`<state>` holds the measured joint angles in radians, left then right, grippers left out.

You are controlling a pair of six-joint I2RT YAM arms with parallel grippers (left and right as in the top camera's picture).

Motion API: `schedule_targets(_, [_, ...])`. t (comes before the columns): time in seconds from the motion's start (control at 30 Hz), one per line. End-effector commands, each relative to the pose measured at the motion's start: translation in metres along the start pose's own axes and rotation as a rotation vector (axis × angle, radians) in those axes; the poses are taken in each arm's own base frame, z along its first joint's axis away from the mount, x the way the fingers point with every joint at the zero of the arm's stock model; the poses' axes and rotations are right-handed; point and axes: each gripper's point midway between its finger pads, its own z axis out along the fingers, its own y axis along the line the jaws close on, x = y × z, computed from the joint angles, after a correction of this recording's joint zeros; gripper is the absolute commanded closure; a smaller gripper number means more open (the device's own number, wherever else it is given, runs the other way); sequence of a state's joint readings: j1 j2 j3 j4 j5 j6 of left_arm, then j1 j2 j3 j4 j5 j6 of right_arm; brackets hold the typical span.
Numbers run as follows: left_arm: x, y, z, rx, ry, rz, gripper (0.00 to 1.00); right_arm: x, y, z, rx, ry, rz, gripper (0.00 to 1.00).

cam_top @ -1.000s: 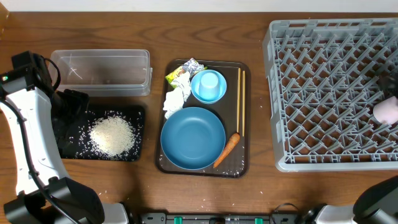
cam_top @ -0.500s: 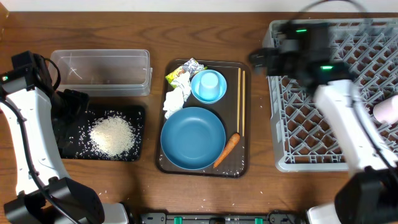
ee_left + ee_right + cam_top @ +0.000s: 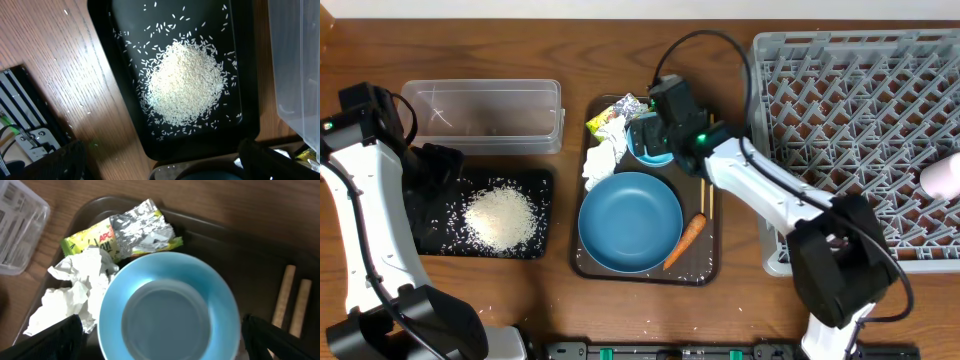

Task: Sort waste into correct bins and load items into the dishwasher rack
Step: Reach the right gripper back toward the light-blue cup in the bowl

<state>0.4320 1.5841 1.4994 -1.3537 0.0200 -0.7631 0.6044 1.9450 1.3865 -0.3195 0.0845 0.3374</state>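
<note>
Right wrist view: the right gripper (image 3: 165, 342) is spread wide right over the light blue bowl (image 3: 170, 310) on the brown tray (image 3: 240, 250), with the crumpled tissue (image 3: 75, 290) and snack wrapper (image 3: 125, 235) just beside it. Same for the left gripper (image 3: 165, 157), spread above the rice (image 3: 185, 82) in the black tray (image 3: 235, 137).

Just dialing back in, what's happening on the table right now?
The right gripper hangs open directly above the light blue bowl on the brown tray, gripping nothing. The left gripper is open over one end of the black tray, which holds the rice pile. The blue plate, carrot, tissue, wrapper and chopsticks lie on the brown tray. The clear tub looks empty. A white cup sits at the right edge of the grey rack.
</note>
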Motion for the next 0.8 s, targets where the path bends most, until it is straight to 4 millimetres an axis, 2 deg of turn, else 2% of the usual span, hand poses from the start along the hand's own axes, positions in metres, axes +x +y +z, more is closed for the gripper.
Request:
schedule_targets(0.0, [-0.002,0.000,0.000,-0.006,-0.001,-0.012,0.01,0.001,-0.001,0.006,0.046,-0.015,0.016,0.01])
schedule_targets(0.13, [-0.002,0.000,0.000,-0.006,-0.001,-0.012,0.01,0.007,-0.009,0.017,0.099,-0.014,0.017,0.02])
schedule_targets(0.17, [-0.002,0.000,0.000,-0.006,-0.001,-0.012,0.01,0.007,-0.009,0.017,0.099,-0.015,0.017,0.04])
schedule_targets(0.27, [-0.002,0.000,0.000,-0.006,-0.001,-0.012,0.01,0.010,-0.009,0.023,0.099,-0.010,0.025,0.22])
schedule_targets(0.4, [-0.002,0.000,0.000,-0.006,-0.001,-0.012,0.01,0.010,-0.004,0.024,0.091,-0.017,0.025,0.23])
schedule_targets(0.53, [-0.002,0.000,0.000,-0.006,-0.001,-0.012,0.01,0.006,0.005,0.023,0.073,-0.036,0.017,0.33])
schedule_targets(0.63, [-0.002,0.000,0.000,-0.006,-0.001,-0.012,0.01,-0.004,0.008,0.013,0.063,-0.062,0.022,0.47])
schedule_targets(0.73, [-0.002,0.000,0.000,-0.006,-0.001,-0.012,0.01,-0.027,0.005,-0.010,0.053,-0.115,0.041,0.50])
schedule_targets(0.77, [-0.002,0.000,0.000,-0.006,-0.001,-0.012,0.01,-0.039,0.003,-0.024,0.049,-0.145,0.053,0.53])
